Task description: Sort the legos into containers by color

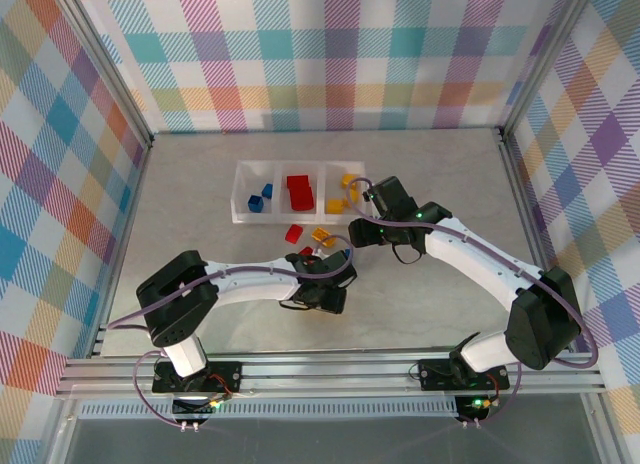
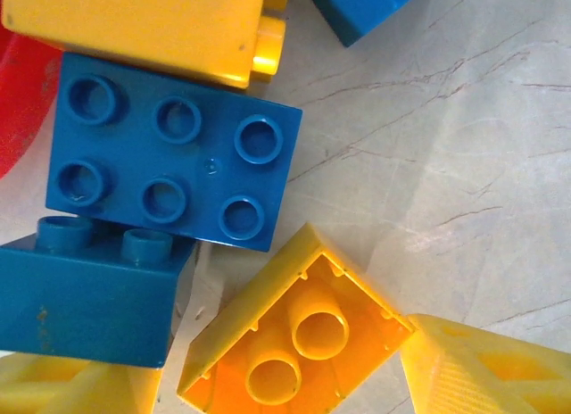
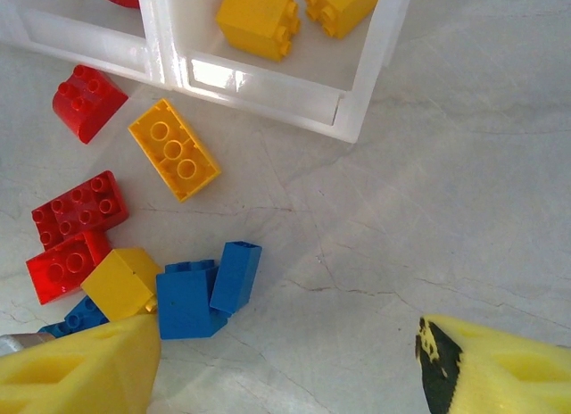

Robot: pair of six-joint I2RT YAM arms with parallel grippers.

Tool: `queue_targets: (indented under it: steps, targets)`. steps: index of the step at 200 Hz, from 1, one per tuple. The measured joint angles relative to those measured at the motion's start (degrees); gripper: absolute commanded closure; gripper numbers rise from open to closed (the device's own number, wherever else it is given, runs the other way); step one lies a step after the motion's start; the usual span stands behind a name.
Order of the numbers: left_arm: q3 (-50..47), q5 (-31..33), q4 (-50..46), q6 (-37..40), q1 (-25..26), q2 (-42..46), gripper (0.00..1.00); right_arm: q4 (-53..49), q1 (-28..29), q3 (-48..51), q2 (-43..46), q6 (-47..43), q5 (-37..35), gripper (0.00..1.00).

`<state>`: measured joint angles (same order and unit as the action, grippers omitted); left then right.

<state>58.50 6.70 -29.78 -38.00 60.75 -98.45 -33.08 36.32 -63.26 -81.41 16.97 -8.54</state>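
The clear three-compartment tray holds blue legos on the left, red legos in the middle and yellow legos on the right. Loose legos lie in front of it: a red one, a yellow one and a small pile. My left gripper hovers low over that pile, open. Its yellow fingers straddle an upside-down yellow lego, with blue legos beside it. My right gripper is open over bare table, near the tray's right corner, with blue legos by its left finger.
In the right wrist view, red legos, a flat yellow lego and a yellow cube lie left of the gripper. The two arms meet close together in mid-table. Checkered walls and metal rails fence the table.
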Motion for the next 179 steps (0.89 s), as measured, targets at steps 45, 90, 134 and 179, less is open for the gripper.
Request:
queue_targets:
  steps: [45,90,134,179]
  targets:
    - [0.74,-0.02,0.0,-0.13,0.0,-1.36,0.38,0.02,0.0,0.5,0.44,0.0,-0.17,0.23]
    - [0.98,0.02,-0.04,-0.15,0.04,-1.36,0.5,0.0,0.0,0.72,1.05,0.0,-0.66,0.23]
    - [1.25,0.42,-0.28,-0.13,0.9,-1.36,0.58,0.02,0.0,1.18,1.11,0.02,-0.85,0.23]
    - [1.64,1.14,-2.14,-0.15,1.79,-1.31,0.6,0.0,0.0,1.7,1.33,0.17,-0.94,0.23]
